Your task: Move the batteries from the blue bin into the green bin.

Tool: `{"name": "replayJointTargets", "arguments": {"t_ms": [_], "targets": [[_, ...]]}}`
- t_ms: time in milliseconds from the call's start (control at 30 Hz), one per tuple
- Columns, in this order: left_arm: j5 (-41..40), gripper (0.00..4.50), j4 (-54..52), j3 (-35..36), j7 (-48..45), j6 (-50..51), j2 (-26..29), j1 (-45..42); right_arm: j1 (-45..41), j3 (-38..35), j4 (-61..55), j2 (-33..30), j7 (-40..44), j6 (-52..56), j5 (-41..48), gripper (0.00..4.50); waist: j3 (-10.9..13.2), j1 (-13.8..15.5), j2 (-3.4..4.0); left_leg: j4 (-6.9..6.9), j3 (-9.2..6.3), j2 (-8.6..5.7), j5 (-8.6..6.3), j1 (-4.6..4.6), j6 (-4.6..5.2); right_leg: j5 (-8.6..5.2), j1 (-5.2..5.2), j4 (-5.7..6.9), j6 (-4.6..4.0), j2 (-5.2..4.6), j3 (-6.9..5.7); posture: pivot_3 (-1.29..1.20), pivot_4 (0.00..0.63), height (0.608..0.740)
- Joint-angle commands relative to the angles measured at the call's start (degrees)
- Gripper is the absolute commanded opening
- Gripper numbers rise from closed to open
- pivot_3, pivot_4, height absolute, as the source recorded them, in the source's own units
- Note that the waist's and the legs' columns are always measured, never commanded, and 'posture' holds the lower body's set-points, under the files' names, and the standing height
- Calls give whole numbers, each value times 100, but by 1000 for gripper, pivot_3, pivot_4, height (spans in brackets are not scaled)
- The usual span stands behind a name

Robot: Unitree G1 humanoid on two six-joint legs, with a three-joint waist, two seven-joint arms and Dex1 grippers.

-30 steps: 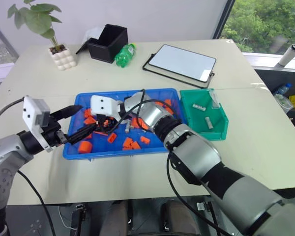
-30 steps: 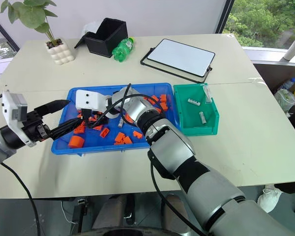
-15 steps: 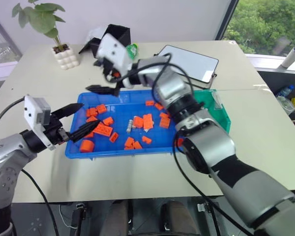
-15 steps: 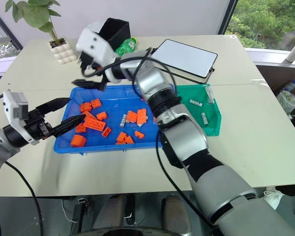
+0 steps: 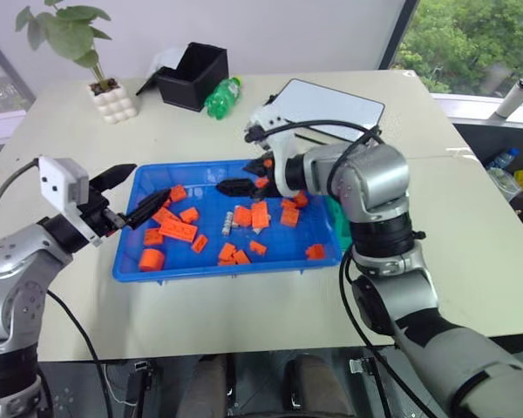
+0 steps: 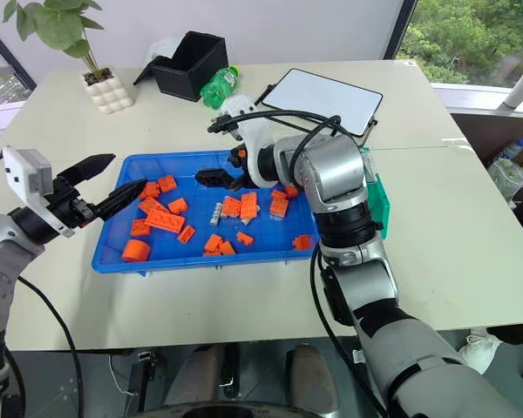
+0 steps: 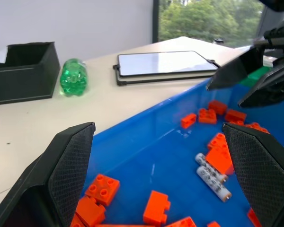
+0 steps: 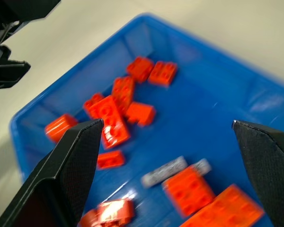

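Observation:
The blue bin (image 5: 129,261) sits mid-table, holding orange blocks (image 5: 260,215) and two small silver batteries (image 5: 229,222) lying side by side near its middle, also seen as batteries (image 7: 210,176) and batteries (image 8: 165,171). My right gripper (image 5: 238,185) hovers open and empty above the bin's far middle, pointing toward my left, a little behind the batteries. Over the bin's left rim my left gripper (image 5: 152,180) stands open and empty. The green bin (image 6: 382,205) is at the blue bin's right end, mostly hidden behind my right arm.
At the back of the table stand a black box (image 5: 192,77), a green bottle (image 5: 221,97), a white tablet in a black frame (image 5: 331,109) and a potted plant (image 5: 109,91). Bare tabletop runs along the front edge and to the right of the green bin.
My right gripper rose out of the blocks at the bin's left, swung up and back, then came right and rolled over above the bin's middle. My left gripper edged slightly toward the back of the table.

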Motion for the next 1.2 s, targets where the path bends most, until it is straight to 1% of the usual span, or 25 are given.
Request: {"name": "replayJointTargets", "arguments": {"t_ms": [33,167,300,400,467,633,833,1067,1200], "targets": [[-324,4500,-35,338,-499,212,435,135,-36,-289,-516,177,-260,659,357,4467,0,-2,0,-1,0,0,0,0,0,0,-1,0,0,0,0,0,150,740],[-426,4500,94,488,-969,375,890,305,97,-388,-589,364,-552,984,640,4467,0,-5,1,-2,0,0,0,0,0,0,-1,-1,-1,0,1,0,150,740],[-430,4500,135,513,-1082,383,1007,317,305,-345,-462,524,-904,989,892,4467,1,0,1,-4,0,-1,-1,0,1,0,0,-4,-1,-2,1,0,150,740],[-405,4500,106,480,-1043,360,976,271,426,-217,-377,614,-1101,989,976,4467,1,-3,1,-4,0,-1,-1,0,1,0,-1,-3,-1,-2,1,0,150,740],[-415,4500,58,465,-969,340,899,249,440,-107,-127,687,-1212,849,925,4467,1,-5,1,-5,0,-1,-1,0,1,0,-2,-3,-1,-2,1,0,150,740],[-451,4500,-138,420,-793,333,696,307,322,38,718,706,-1378,209,824,4467,1,-6,1,-5,0,-1,-1,0,1,0,-3,-3,-1,-1,1,0,150,740],[-496,4500,-334,404,-611,362,529,364,315,368,1355,616,-1378,-441,766,4467,1,-8,1,-6,0,-1,-1,0,1,0,-3,-3,-1,0,1,0,150,740],[-509,4500,-404,412,-500,326,421,414,342,659,1539,574,-1363,-776,770,4467,1,-6,1,-6,0,-1,-1,0,1,0,-2,-3,-1,0,1,0,150,740],[-503,4500,-444,416,-451,316,367,442,288,808,1454,431,-1335,-1088,705,4467,1,-3,1,-6,0,-1,-1,0,1,0,-2,-3,-1,0,1,0,150,740]]}}
